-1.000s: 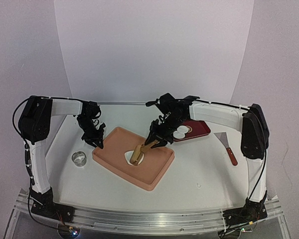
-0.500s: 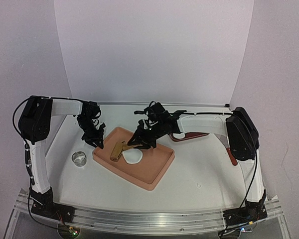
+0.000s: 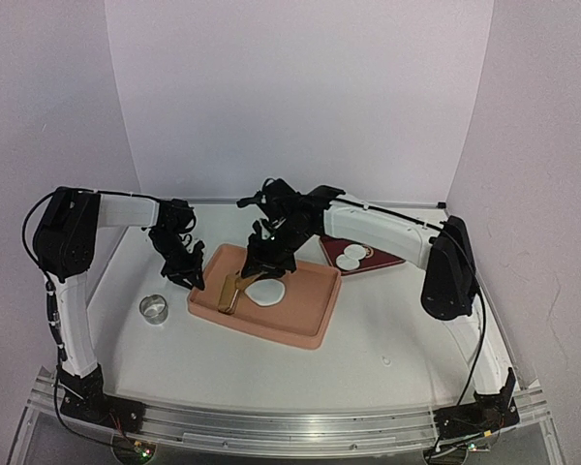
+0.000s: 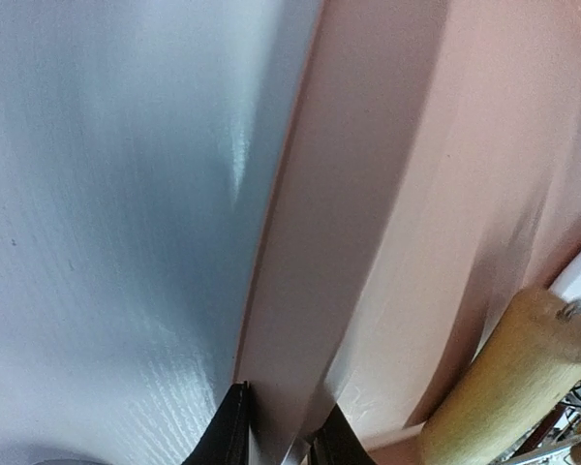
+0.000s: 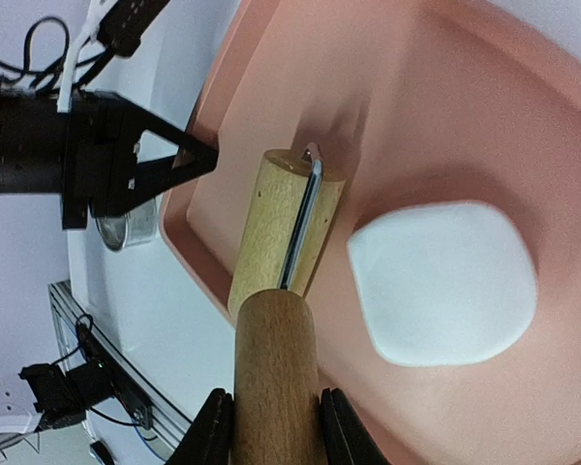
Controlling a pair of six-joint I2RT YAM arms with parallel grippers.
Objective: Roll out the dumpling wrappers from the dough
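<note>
Soft white dough, already an irregular flat sheet, lies on the floor of the salmon-pink rectangular tray at the middle of the desk. A light wooden rolling pin rests just beside it on the side toward the desk's left edge. In the right wrist view a sliver of tray shows between barrel and dough.

The right end effector pinches the pin's handle, one finger on each side. The left end effector is pinched on the tray's left rim, one finger outside and one inside, probably to keep the tray from sliding.

Two round white dumpling wrappers sit on a dark red plate right of the tray, toward the desk's far edge. A metal ring cutter stands near the left edge.

The dough looks light, limp and likely tacky; pinching it would dent or tear it. It is better worked through the pin, held by the handle so the barrel can turn freely. The thin wrappers would fold if pinched and want lifting from beneath.
</note>
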